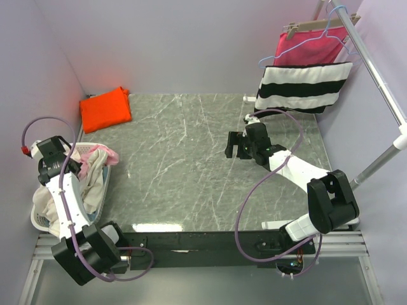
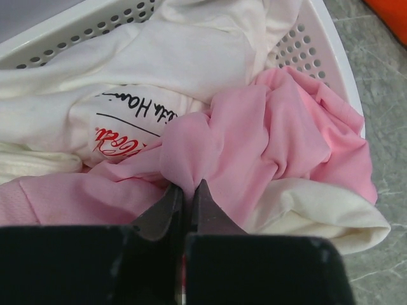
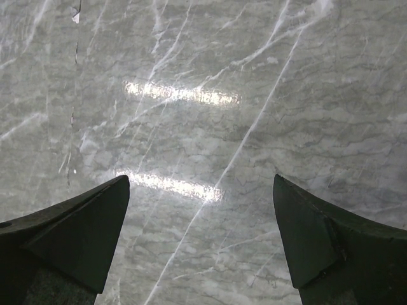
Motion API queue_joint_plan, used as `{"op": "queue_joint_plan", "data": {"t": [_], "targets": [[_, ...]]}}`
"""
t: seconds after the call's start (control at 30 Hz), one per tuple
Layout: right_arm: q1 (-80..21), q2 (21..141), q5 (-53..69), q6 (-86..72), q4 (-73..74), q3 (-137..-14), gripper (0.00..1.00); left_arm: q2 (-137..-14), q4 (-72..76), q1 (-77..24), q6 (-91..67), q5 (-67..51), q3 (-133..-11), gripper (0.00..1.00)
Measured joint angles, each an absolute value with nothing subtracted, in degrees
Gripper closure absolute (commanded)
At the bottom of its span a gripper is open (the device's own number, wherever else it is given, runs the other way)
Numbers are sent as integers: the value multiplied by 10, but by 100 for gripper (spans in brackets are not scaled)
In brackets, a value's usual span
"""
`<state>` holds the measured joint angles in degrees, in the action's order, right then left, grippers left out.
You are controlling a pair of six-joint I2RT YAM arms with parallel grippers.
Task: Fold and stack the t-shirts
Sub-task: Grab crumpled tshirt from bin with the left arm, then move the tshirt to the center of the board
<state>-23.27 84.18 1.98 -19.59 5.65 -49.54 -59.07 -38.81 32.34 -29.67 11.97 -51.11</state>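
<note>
Orange t-shirt [image 1: 105, 108] lies folded at the far left corner of the marble table [image 1: 191, 159]. The pink t-shirt [image 2: 254, 140] is crumpled in the white basket [image 2: 308, 44], one fold pinched by the left gripper [image 2: 187, 197]. The right gripper [image 3: 200, 181] gapes wide above the table.

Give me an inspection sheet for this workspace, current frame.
Surface: grey marble table, light glare.
Job's things: orange t-shirt folded at the far-left corner; pink t-shirt crumpled in the basket.
Clutter: white garments in the same basket.
Grippers: left gripper shut on the pink t-shirt; right gripper open above the table.
Cables: purple cables loop off both arms.
Surroundings: striped cloth and magenta cloth hang on the rail, far right.
</note>
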Motion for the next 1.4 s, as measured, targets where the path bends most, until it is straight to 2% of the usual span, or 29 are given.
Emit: {"op": "queue_joint_plan", "data": {"t": [0.33,0.57,0.73,1.0,1.4], "targets": [[-233,843,21,-196,57,-495,0,-573,-392,324,-281,56,-531,99],[-233,844,31,-196,56,-495,0,-616,-399,291,-281,-4,-742,99],[-233,843,31,-196,55,-495,0,-669,-359,193,-285,-8,-886,99],[-233,827,24,-196,56,-495,0,-783,-332,8,-294,6,-996,99],[-233,767,-20,-208,58,-490,0,-887,-314,-301,-278,22,-990,99]]}}
